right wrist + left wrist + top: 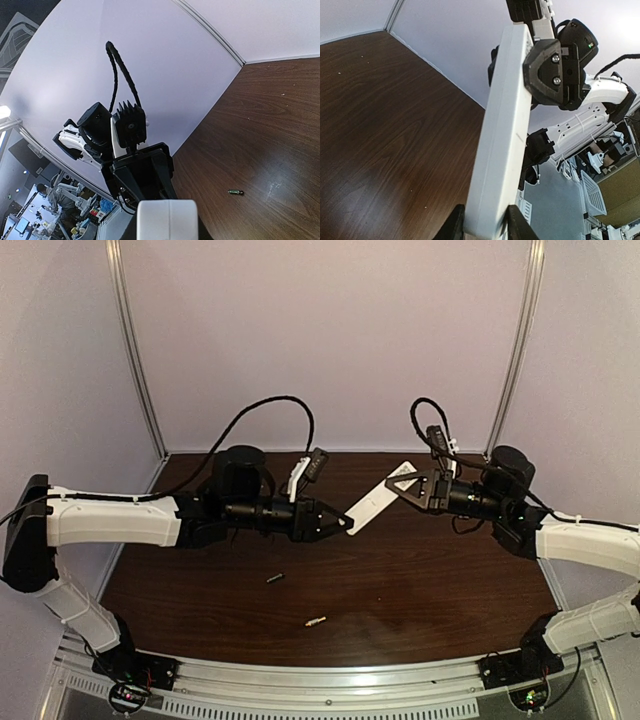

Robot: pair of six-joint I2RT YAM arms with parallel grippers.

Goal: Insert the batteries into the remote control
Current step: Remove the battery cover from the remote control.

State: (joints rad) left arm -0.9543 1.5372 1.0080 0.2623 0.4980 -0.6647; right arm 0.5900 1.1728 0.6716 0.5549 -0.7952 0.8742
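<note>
The white remote control (pixel 376 499) hangs in the air above the table's middle, held at both ends. My left gripper (pixel 347 523) is shut on its lower left end; in the left wrist view the remote (pixel 502 130) runs up from between my fingers (pixel 452 226). My right gripper (pixel 408 486) is shut on its upper right end, and the remote's end (pixel 167 220) fills the bottom of the right wrist view. A dark battery (pixel 275 578) and a pale silvery battery (pixel 315 621) lie on the table nearer the front. One battery (pixel 235 191) shows in the right wrist view.
The dark wooden table (pixel 450 580) is enclosed by pale walls with metal posts (pixel 135 350) at the back corners. A metal rail (pixel 330 680) runs along the front edge between the arm bases.
</note>
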